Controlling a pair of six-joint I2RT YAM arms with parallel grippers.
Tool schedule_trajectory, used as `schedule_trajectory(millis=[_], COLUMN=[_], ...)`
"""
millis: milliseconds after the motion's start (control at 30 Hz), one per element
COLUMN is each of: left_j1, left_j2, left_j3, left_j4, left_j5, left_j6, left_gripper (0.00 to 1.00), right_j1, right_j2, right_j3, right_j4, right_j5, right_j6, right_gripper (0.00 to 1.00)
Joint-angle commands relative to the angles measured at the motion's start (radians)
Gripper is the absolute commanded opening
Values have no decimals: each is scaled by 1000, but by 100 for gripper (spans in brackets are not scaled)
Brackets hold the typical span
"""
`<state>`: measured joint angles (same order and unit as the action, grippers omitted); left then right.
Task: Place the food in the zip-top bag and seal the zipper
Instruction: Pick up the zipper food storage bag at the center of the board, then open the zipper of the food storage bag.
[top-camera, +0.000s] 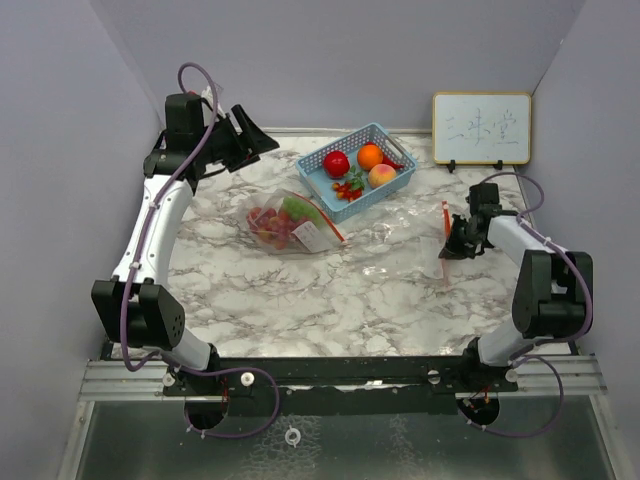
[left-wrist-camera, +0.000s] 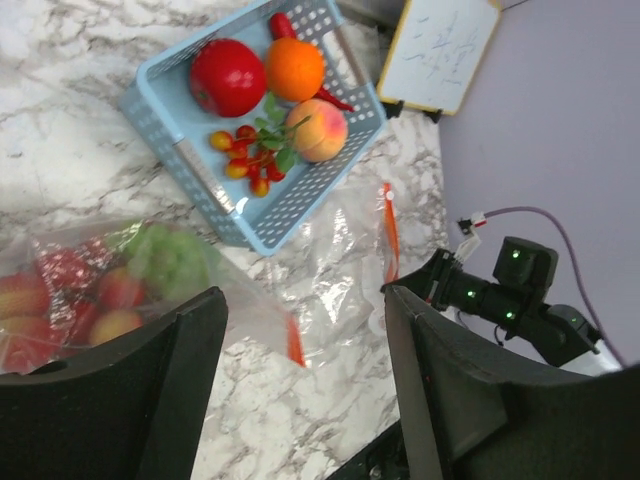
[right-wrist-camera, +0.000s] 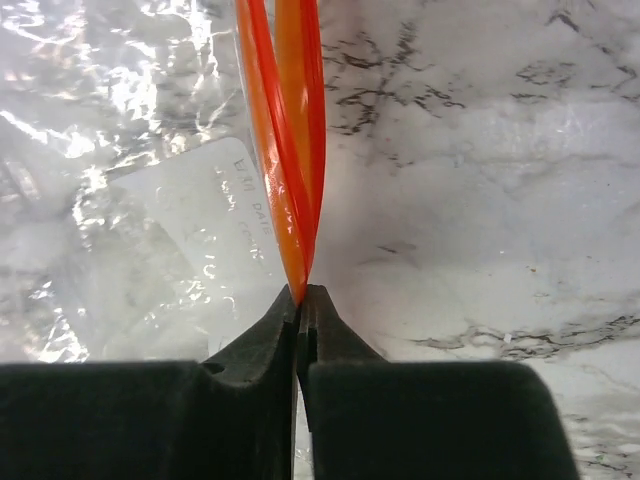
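A blue basket (top-camera: 325, 180) holds a red apple (top-camera: 337, 163), an orange (top-camera: 369, 156), a peach (top-camera: 381, 176) and small red pieces with green stems (top-camera: 348, 188). A clear zip-top bag (top-camera: 285, 225) with several fruits inside lies left of the basket. A second, flat clear bag (top-camera: 405, 225) lies to the right. My right gripper (top-camera: 452, 241) is shut on the middle part of its orange-red zipper (right-wrist-camera: 290, 150). My left gripper (top-camera: 245, 140) is open and empty, raised above the table's back left; its view shows the basket (left-wrist-camera: 205, 180) and both bags below.
A small whiteboard (top-camera: 481, 128) stands at the back right. Grey walls close in the table on three sides. Marble tabletop (top-camera: 330, 300) lies bare in front of the bags.
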<state>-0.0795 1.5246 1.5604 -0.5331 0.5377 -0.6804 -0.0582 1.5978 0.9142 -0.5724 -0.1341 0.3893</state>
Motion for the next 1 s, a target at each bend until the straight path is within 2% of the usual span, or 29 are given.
schedule_trajectory(millis=[0, 100, 167, 300, 433, 700, 833, 967], left_j1=[-11, -66, -129, -260, -336, -427, -474, -489], left_j2=[17, 61, 108, 219, 290, 378, 443, 467], left_j3=[122, 197, 265, 381, 389, 331, 415, 424], left_j4=[94, 146, 139, 66, 98, 262, 220, 226], left_j5=[77, 103, 102, 72, 68, 38, 22, 20], left_j6=[-96, -173, -190, -190, -240, -379, -363, -376], left_gripper=[62, 50, 46, 47, 48, 51, 51, 52], right_j1=[3, 42, 75, 138, 206, 297, 331, 363], right_j2=[-118, -164, -202, -234, -259, -304, -305, -300], right_j3=[86, 176, 231, 336, 361, 384, 381, 387], right_j4=[15, -13, 0, 16, 30, 22, 30, 37], right_j5=[-114, -154, -187, -246, -284, -289, -287, -277], right_j6=[-39, -49, -55, -71, -82, -119, -119, -116], right_gripper=[2, 2, 2, 2, 2, 2, 2, 2])
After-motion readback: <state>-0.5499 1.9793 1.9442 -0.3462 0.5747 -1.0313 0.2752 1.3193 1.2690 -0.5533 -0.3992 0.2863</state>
